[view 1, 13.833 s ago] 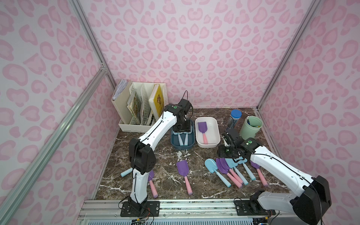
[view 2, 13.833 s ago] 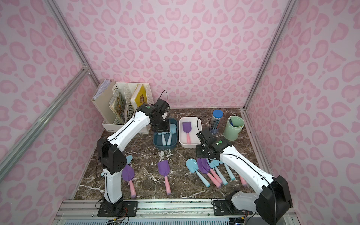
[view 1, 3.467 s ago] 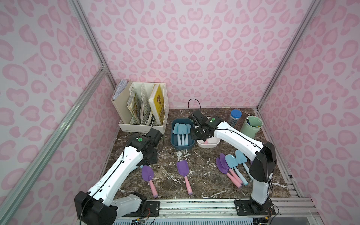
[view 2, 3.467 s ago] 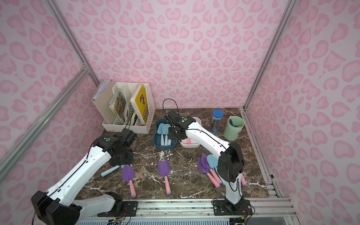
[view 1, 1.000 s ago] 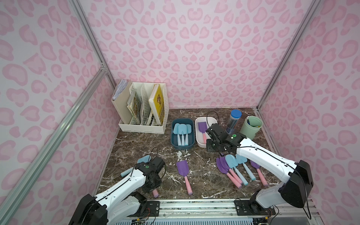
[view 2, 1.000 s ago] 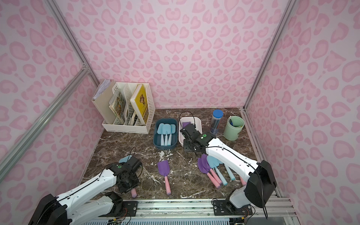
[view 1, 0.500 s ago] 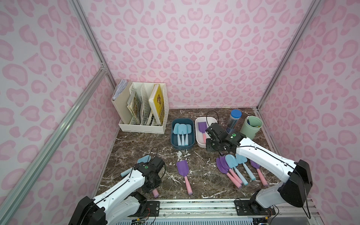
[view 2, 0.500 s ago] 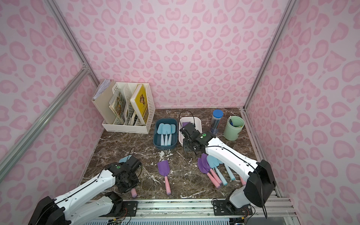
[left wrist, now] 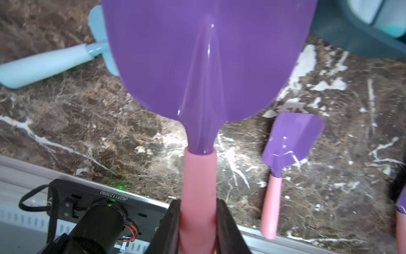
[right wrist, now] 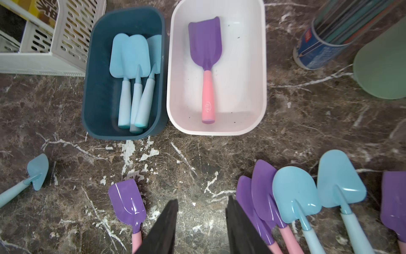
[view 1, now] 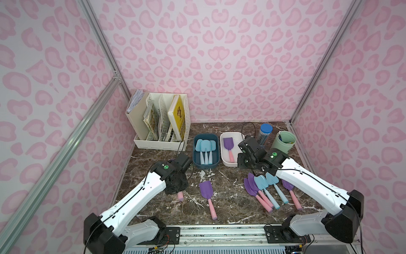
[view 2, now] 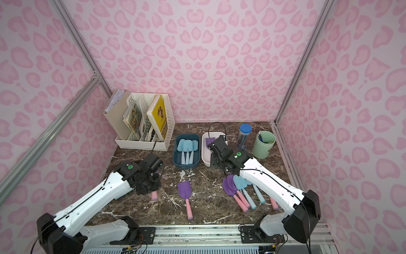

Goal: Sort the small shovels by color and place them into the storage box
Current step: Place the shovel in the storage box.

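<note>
My left gripper (left wrist: pixel 198 211) is shut on the pink handle of a purple-bladed shovel (left wrist: pixel 206 66), held above the marble near the front left. In a top view only its handle end (view 1: pixel 180 196) shows under the wrist. My right gripper (right wrist: pixel 201 211) stands open and empty over bare marble in front of the boxes. The dark blue storage box (view 1: pixel 194 154) holds three light blue shovels (right wrist: pixel 131 66). The white box (view 1: pixel 222 154) holds one purple shovel (right wrist: pixel 206 55). Loose shovels lie in the middle (view 1: pixel 206 189), in a mixed cluster at the right (view 1: pixel 261 187), and one light blue (right wrist: pixel 33 176) at the left.
A white file rack (view 1: pixel 162 123) with books stands at the back left. A clear pencil tube with a blue cap (view 1: pixel 264 134) and a green cup (view 1: pixel 284 141) stand at the back right. A metal rail (view 1: pixel 219 231) runs along the table's front edge.
My left gripper has closed on the purple shovel at the front left and carried it up and away from the front edge. The right arm has moved up a little.
</note>
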